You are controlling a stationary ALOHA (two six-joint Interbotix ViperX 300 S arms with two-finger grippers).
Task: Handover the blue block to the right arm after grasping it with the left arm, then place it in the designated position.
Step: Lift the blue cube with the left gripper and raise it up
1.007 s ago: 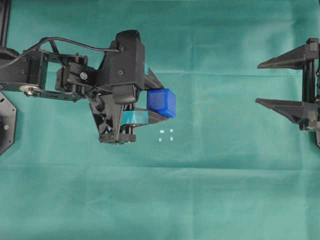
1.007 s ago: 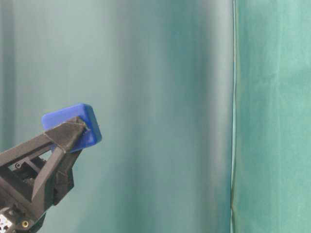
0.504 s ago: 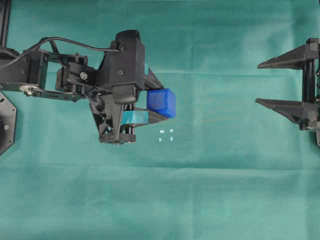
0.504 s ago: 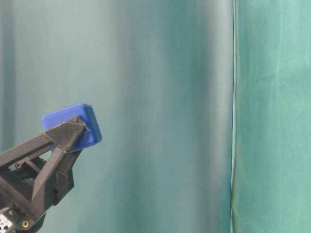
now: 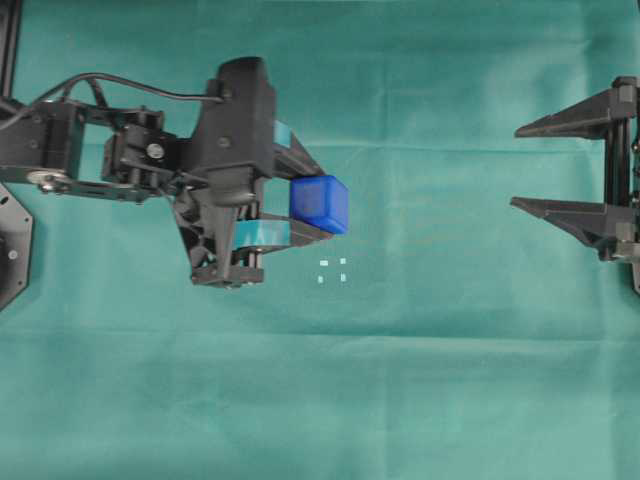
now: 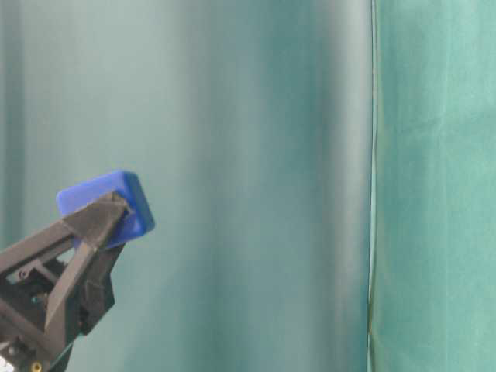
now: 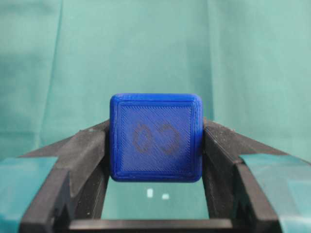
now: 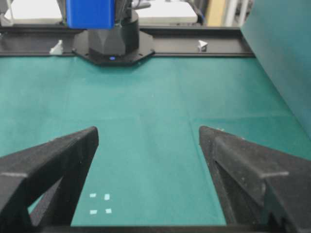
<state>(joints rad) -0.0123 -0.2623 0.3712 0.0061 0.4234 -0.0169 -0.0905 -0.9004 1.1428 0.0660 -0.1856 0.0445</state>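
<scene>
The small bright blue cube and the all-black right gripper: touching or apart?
Apart. The overhead view shows bare green cloth between the blue cube, clamped in the teal-taped left gripper, and the open right gripper.

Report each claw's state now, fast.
Left claw: shut on the blue block, held clear of the cloth.
Right claw: open, holding nothing.

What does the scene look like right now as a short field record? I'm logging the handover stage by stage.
block: blue block clamped between the fingers of the left tool, lifted off the cloth
left tool: shut on the block, teal-taped fingers either side
right tool: right tool open and empty, at the right edge, well apart from the block
target: four white marks on the green cloth, uncovered
stage: grasp done, handover not yet made
</scene>
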